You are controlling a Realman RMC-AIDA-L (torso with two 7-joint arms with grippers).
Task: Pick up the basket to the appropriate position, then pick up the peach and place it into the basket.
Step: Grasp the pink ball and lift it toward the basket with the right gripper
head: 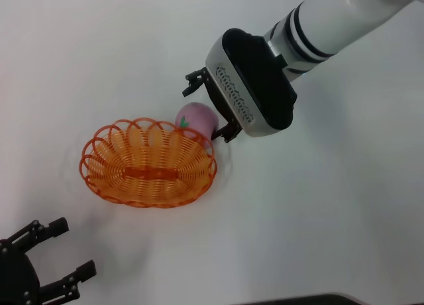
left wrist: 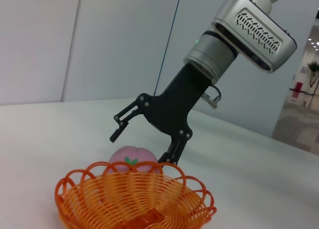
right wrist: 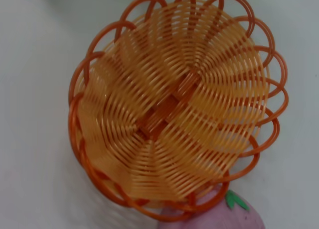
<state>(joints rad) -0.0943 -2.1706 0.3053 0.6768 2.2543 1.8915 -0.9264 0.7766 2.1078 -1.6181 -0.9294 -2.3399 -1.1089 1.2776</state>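
Observation:
The orange basket (head: 149, 164) sits on the white table, left of centre. The pink peach (head: 197, 117) lies on the table right against the basket's far right rim, green leaf mark facing the basket. My right gripper (head: 207, 111) is open and reaches down over the peach, one finger on each side of it. In the left wrist view the right gripper (left wrist: 140, 149) stands over the peach (left wrist: 130, 157), behind the basket (left wrist: 134, 199). The right wrist view shows the basket (right wrist: 174, 104) from above with the peach (right wrist: 224, 216) at its rim. My left gripper (head: 71, 250) is open and empty at the near left.
The white table (head: 318, 219) stretches around the basket on all sides. A dark edge shows along the table's near side (head: 298, 300). A pale wall and a corridor show behind the table in the left wrist view.

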